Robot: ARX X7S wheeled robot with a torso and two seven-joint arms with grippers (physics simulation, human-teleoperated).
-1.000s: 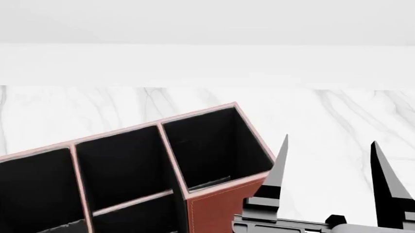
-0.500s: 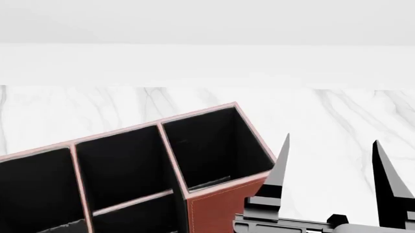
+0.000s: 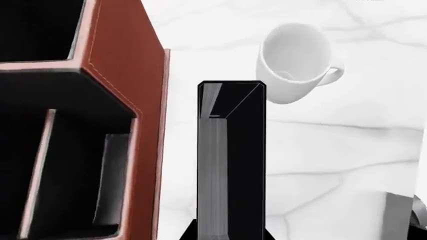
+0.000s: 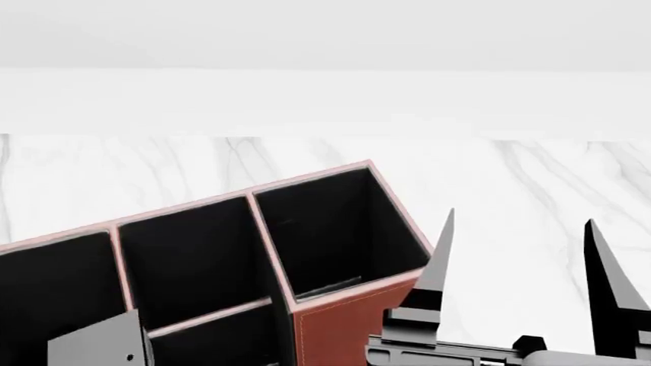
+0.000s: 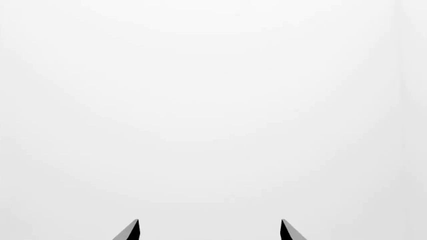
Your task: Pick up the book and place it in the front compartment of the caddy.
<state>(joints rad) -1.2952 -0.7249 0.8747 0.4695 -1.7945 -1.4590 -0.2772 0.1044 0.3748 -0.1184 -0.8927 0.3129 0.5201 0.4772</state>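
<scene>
In the left wrist view my left gripper (image 3: 230, 232) is shut on the thin black book (image 3: 230, 160), which sticks straight out from the jaws with its pale page edge showing. The book hangs over the marble just beside the outer wall of the reddish-brown caddy (image 3: 127, 75), not over any cell. In the head view the caddy (image 4: 341, 324) fills the lower left; its front compartment (image 4: 194, 259) is the black cell above a low pale divider. My right gripper (image 4: 517, 225) stands open and empty just right of the caddy, and its tips (image 5: 209, 224) face blank white.
A white mug (image 3: 293, 62) stands upright on the marble table (image 4: 529, 175) beyond the book's end. The tall corner cell (image 4: 336, 229) is nearest my right gripper. A grey arm part (image 4: 102, 343) overlaps the caddy at the lower left.
A grey part of my left arm has come into the head view at the lower left, over the caddy. The caddy and my right gripper have not moved.
</scene>
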